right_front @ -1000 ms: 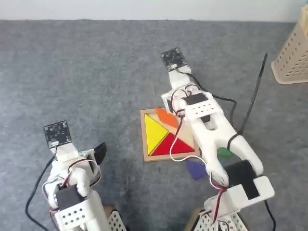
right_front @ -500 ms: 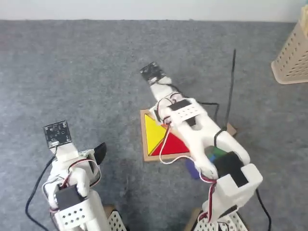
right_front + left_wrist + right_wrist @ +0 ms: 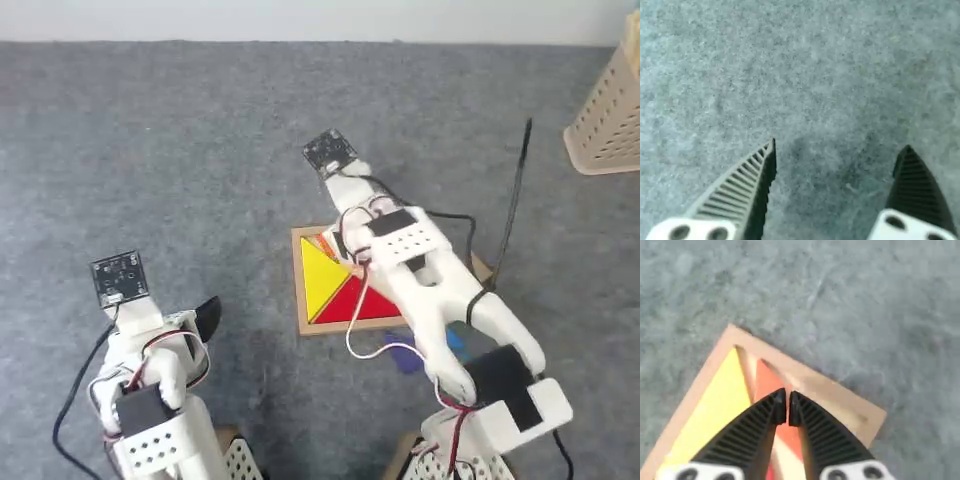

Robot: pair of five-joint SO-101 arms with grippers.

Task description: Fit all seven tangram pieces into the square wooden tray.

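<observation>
Step, I judge: seating orange piece (image 3: 768, 381) in tray (image 3: 840, 397). Right gripper (image 3: 786, 407) pressed together, empty; left gripper (image 3: 839, 165) apart. Next: nudge flush.

We see the scene under soft, even light from above, bright enough that the grey surface (image 3: 200, 150) looks uniform from edge to edge. Shadows are faint and soft-edged. One dim patch lies on the surface beside the left arm (image 3: 150, 400), and another sits under the right arm (image 3: 440, 290) by the wooden tray (image 3: 299, 290). The white arm shells are bright without hard glare. In the left wrist view a weak dark smudge marks the surface, and in the right wrist view the yellow piece (image 3: 710, 400) is brightly lit.
</observation>
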